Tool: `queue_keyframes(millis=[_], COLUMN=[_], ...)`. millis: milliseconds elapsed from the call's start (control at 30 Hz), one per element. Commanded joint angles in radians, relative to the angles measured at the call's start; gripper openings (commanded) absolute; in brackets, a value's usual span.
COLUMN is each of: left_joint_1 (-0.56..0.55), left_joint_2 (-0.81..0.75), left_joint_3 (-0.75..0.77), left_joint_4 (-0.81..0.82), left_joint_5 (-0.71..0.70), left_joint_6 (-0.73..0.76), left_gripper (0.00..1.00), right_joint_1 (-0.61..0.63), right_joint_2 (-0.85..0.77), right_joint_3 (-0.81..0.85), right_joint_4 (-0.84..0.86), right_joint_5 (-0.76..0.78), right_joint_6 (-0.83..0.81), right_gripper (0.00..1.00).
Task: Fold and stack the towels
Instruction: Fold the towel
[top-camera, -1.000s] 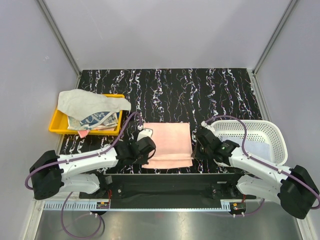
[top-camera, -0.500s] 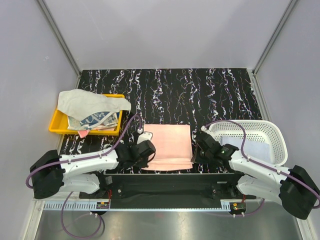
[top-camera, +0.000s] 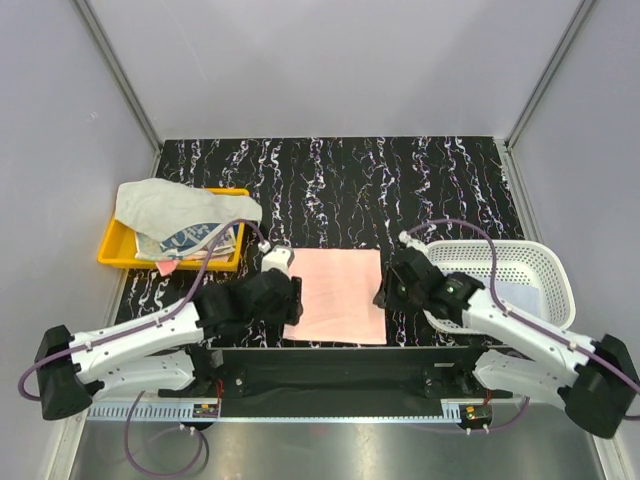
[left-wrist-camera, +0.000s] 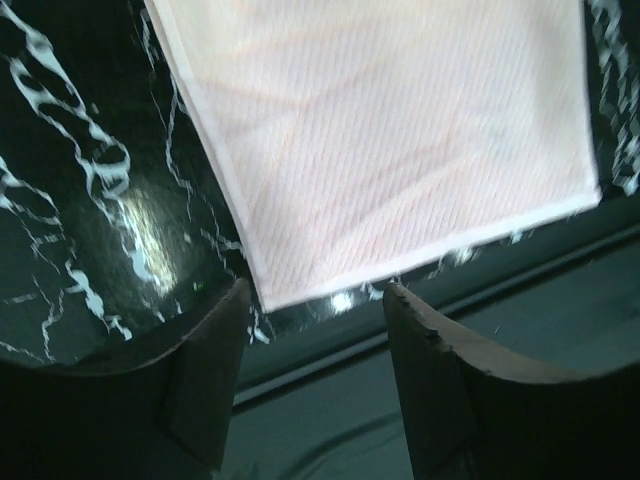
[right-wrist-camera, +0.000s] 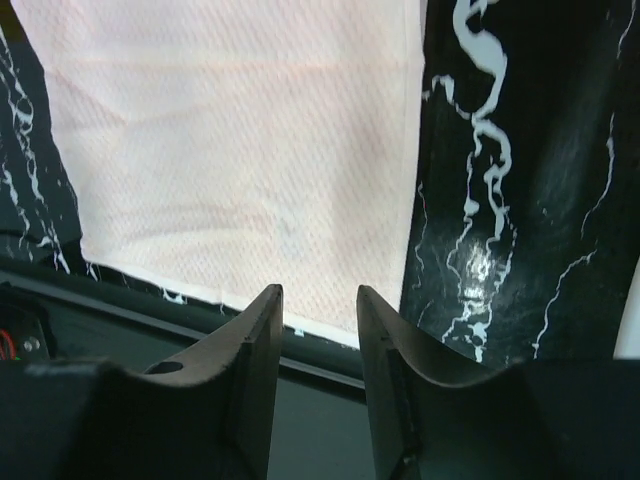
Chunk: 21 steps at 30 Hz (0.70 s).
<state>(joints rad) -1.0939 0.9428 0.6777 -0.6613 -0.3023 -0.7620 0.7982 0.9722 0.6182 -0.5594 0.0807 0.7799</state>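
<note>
Pale pink cloth towel lies flat as a neat rectangle on the black, white-veined bench, between the two arms. Its near edge is close to the bench's front edge. The surface is smooth, with faint crease lines in the wrist views. A hemmed border shows along the left and near sides.

Left hand: fingers apart, nothing between them. It hovers over the towel's near left corner. The corner shows in the gap, lying on the bench, not gripped.

Right hand: fingers apart with a narrower gap, nothing clamped. It sits over the near edge, close to the towel's right corner. The cloth lies flat below.

Yellow plastic tray sits at the bench's left side, well apart from the pink towel. Whitish crumpled towel is heaped on top and spills over the tray's right rim. Beneath it is a white towel printed in dark blue, print too small to read.

White mesh plastic basket sits at the right side, just beside the right arm. Pale folded cloth lies inside. Whitish or pale blue, cannot tell which.
</note>
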Motion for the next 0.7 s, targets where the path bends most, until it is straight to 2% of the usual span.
queue_keyframes(millis=[0,33,100,133,233,400,500,667], left_joint_1=[0.07,0.151,0.225,0.305,0.393,0.425,0.446,0.489], left_joint_2=[0.059,0.094,0.186,0.218,0.365,0.627,0.707,0.843], left_joint_3=[0.109,0.134,0.157,0.169,0.252,0.416,0.473,0.539], left_joint_4=[0.034,0.049,0.106,0.126,0.17,0.167,0.167,0.147], left_joint_5=[-0.086,-0.078,-0.072,-0.06,-0.017,-0.025,-0.021,-0.052], left_joint_6=[0.056,0.07,0.118,0.137,0.214,0.326,0.336,0.342], left_gripper=[0.61,0.61,0.61,0.6,0.59,0.58,0.57,0.57], right_joint_1=[-0.002,-0.008,-0.057,-0.083,-0.169,-0.234,-0.255,-0.278], right_joint_2=[0.161,0.198,0.273,0.343,0.477,0.634,0.745,0.826], right_joint_3=[0.159,0.187,0.259,0.277,0.345,0.457,0.512,0.549], right_joint_4=[0.004,0.012,0.044,0.056,0.108,0.127,0.125,0.148], right_joint_5=[0.109,0.14,0.159,0.133,0.123,0.163,0.169,0.154], right_joint_6=[-0.083,-0.099,-0.138,-0.154,-0.211,-0.275,-0.297,-0.304], right_gripper=[0.43,0.42,0.43,0.42,0.4,0.39,0.39,0.38])
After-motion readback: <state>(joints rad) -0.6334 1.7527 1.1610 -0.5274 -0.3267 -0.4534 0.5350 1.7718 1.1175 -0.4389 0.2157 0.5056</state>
